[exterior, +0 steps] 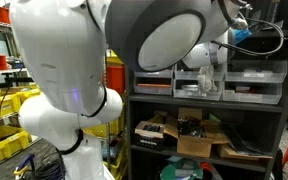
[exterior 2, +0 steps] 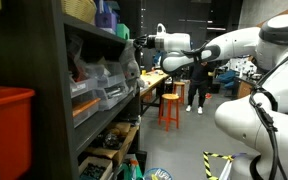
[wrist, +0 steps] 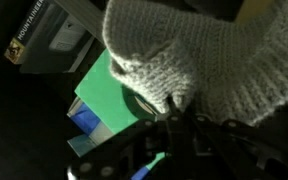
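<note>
1. Your gripper [wrist: 174, 118] is clenched. In the wrist view its fingertips pinch the lower edge of a grey knitted piece [wrist: 219, 50]. The wool bunches right at the jaws, so I judge it gripped rather than merely touched.
2. The knitted piece sits at the front of the shelf unit [exterior: 204, 101], at its upper level. Both exterior views show the arm stretched across to that level.
3. Past the wool, and on the shelf unit as far as I can tell, lie a green flat box [wrist: 109, 92], a blue item [wrist: 84, 122] at that box's edge, and a dark labelled box [wrist: 34, 42] further back.
4. As I read it, the step in hand is that you are holding the wool up at the shelf unit's upper level. It is not set down, and it is not drawn clear of the shelf front.
5. The next move calls for a firm pinch and a slow, steady path. Soft knit can snag on the shelf unit's edge or drag over the green flat box.
6. You cannot tell how much fabric is inside the jaws, and the wool hides much of the shelf unit behind it, so check an exterior view as you go.
</note>
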You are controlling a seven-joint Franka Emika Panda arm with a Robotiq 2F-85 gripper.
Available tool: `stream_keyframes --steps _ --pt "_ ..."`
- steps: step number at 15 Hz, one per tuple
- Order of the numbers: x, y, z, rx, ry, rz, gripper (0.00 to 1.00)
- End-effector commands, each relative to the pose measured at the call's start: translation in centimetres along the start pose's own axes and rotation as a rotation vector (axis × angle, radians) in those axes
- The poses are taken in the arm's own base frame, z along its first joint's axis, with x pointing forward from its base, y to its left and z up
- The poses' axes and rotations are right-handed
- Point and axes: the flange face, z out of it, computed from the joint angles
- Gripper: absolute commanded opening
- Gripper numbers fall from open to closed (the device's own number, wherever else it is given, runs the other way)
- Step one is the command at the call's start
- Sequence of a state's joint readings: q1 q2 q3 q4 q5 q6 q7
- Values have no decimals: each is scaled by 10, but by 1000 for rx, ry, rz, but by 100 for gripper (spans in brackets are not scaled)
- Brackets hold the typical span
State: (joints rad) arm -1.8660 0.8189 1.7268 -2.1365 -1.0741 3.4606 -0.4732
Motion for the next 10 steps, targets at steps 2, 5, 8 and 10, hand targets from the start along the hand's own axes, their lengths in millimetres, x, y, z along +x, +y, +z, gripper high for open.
stream_keyframes --steps 2,5,8,10 --pt "7 -16 -7 29 18 -63 1" --pt "12 -23 -11 40 35 -90 1" --pt "18 -29 -20 45 60 -120 1" --pt "21 -34 -26 52 75 -138 1"
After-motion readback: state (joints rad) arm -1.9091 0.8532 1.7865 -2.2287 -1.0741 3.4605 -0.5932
